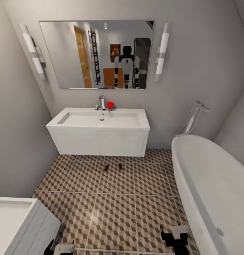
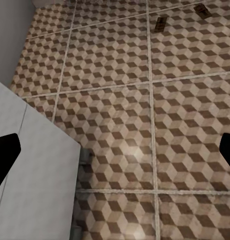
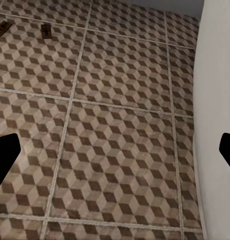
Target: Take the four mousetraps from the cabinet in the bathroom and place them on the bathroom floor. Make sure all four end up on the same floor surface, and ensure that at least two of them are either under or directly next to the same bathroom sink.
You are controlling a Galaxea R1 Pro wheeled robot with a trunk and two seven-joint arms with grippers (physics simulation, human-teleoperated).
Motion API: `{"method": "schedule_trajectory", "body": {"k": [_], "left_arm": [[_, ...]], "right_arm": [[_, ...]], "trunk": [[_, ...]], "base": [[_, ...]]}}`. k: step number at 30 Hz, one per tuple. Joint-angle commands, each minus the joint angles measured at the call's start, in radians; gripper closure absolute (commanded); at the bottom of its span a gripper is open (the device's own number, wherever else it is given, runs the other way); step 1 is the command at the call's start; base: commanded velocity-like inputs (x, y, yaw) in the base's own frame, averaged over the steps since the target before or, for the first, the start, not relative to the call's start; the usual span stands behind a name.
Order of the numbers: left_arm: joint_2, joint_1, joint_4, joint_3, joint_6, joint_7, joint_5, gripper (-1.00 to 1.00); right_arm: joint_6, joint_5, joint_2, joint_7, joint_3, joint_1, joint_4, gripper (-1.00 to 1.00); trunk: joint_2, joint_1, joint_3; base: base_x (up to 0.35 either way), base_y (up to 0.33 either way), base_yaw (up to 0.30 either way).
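Ahead, two mousetraps (image 1: 112,166) on bathroom floor (image 1: 115,212) before bathroom sink (image 1: 100,120), well beyond both wide-spread, empty jaws.

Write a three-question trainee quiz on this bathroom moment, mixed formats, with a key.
1. True or false: two mousetraps lie on the floor in front of the sink.
2. Which object lies along the floor's right side? A) toilet B) bathtub C) ladder
3. Fill in: the red ball sits beside the chrome ___.

Key: 1 true; 2 B; 3 tap
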Motion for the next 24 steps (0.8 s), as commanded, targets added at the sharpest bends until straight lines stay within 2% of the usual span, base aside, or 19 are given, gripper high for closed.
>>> {"method": "schedule_trajectory", "body": {"k": [1, 24], "left_arm": [[0.000, -0.002, 0.004, -0.008, -0.005, 0.004, 0.004, -1.00], [0.000, -0.002, 0.004, -0.008, -0.005, 0.004, 0.004, -1.00]], "right_arm": [[-0.001, -0.003, 0.000, -0.006, 0.009, -0.001, 0.000, -1.00], [-0.001, -0.003, 0.000, -0.006, 0.009, -0.001, 0.000, -1.00]], "trunk": [[-0.002, 0.001, 0.000], [-0.002, 0.001, 0.037]], "base": [[0.000, 0.000, 0.000], [0.000, 0.000, 0.000]]}}
